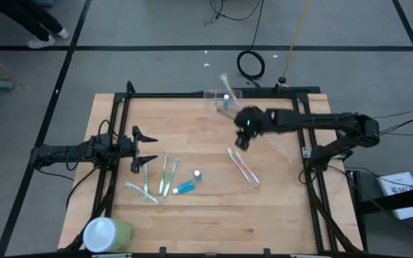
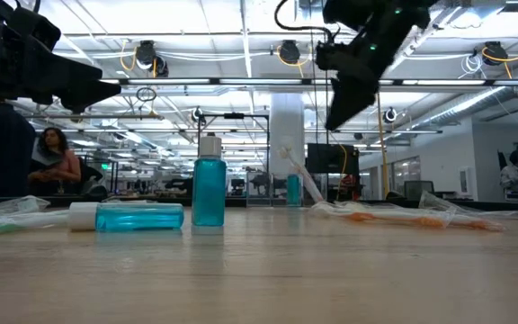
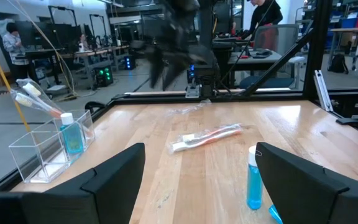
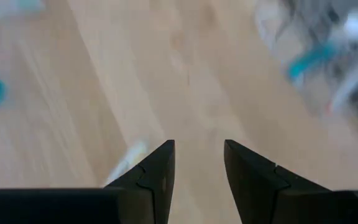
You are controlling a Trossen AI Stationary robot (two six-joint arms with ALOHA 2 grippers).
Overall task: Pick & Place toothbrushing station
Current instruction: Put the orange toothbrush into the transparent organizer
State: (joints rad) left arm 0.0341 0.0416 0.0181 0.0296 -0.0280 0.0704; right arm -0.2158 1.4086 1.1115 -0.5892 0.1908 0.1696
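Observation:
The toothbrushing station, a small clear holder (image 1: pixel 223 100), stands on its base at the table's far edge. It holds a toothbrush and a small blue bottle, and it also shows in the left wrist view (image 3: pixel 45 149). My right gripper (image 1: pixel 241 140) hangs open and empty above the table, just near of the holder and over bare wood (image 4: pixel 199 158); in the low view (image 2: pixel 335 121) it is well clear of the table top. My left gripper (image 1: pixel 153 150) is open and empty at the table's left side (image 3: pixel 201 152), pointing toward the right.
Wrapped orange toothbrushes (image 1: pixel 244 166) lie near the table's middle right. Green toothbrushes (image 1: pixel 160 175), an upright blue bottle (image 1: pixel 197 174) and a lying blue tube (image 1: pixel 185 188) are at centre left. A white-lidded green cylinder (image 1: pixel 106 233) stands at the near left corner. People show in the room behind.

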